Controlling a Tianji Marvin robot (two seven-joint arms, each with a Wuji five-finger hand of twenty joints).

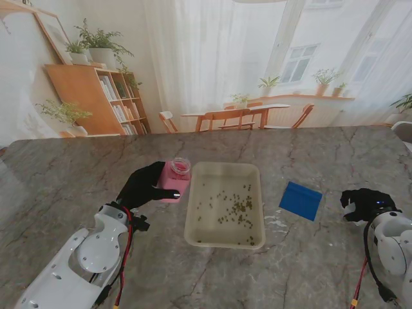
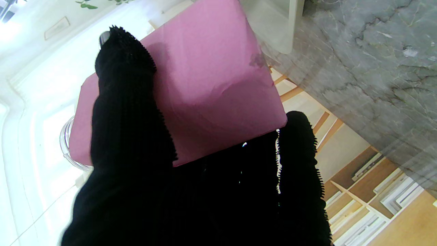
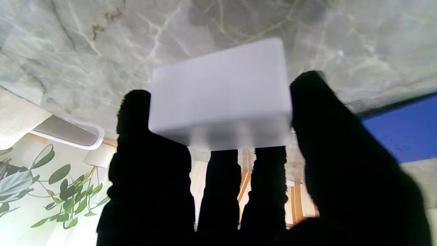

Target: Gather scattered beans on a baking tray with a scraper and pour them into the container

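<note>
A white baking tray (image 1: 212, 226) lies mid-table with several green beans (image 1: 235, 206) scattered in it. Just left of the tray, held up above the table, is the pink container (image 1: 175, 182) with a clear round rim; my left hand (image 1: 143, 185) is shut on it. Up close, the black fingers (image 2: 129, 130) wrap the container's pink side (image 2: 211, 78). The blue scraper (image 1: 300, 200) lies flat on the table right of the tray, untouched. Farther right, my right hand (image 1: 364, 203) is shut around a white rectangular block (image 3: 218, 92). The scraper's blue edge (image 3: 403, 136) shows beside that hand.
The marble table top (image 1: 77, 174) stretches wide on all sides. A corner of the tray (image 2: 273, 24) sits close to the pink container. Both white forearms rise from the near corners.
</note>
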